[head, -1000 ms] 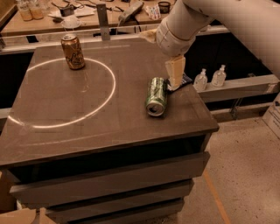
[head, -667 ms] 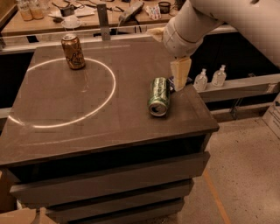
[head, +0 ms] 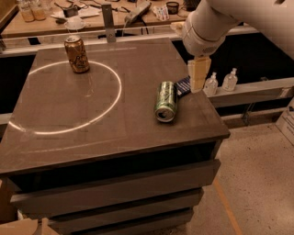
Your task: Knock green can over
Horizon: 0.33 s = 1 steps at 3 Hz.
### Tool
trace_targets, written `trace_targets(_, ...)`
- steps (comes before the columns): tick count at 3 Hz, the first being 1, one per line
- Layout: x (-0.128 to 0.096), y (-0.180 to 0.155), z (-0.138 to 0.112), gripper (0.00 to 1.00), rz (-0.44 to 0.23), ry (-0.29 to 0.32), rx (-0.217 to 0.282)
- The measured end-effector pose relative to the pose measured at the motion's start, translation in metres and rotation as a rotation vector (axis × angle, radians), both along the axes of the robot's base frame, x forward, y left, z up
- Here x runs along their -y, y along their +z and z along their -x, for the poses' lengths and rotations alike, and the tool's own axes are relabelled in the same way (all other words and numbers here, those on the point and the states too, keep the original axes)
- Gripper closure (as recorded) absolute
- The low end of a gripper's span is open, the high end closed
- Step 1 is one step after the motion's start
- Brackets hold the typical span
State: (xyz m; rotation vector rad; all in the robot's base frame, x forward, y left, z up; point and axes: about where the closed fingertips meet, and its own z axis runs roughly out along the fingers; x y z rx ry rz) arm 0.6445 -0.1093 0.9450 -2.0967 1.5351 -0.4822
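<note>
The green can (head: 166, 101) lies on its side on the dark tabletop (head: 92, 133), near the right edge, its silver end facing the front. My gripper (head: 198, 79) hangs from the white arm just right of and above the can, over the table's right edge, apart from it. A bronze can (head: 76, 54) stands upright at the back left of the table.
A ring of light (head: 69, 98) marks the table's left half. The table has drawers below (head: 115, 193). Two small clear bottles (head: 220, 82) stand on a ledge to the right. A cluttered bench (head: 92, 13) runs behind.
The gripper has risen and drifted right, away from the green can. The green can lies as before.
</note>
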Motion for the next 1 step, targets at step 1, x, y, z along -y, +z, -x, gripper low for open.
trace_targets(1,0.0000,0.0000,0.0000,0.00,0.000,0.000,0.000)
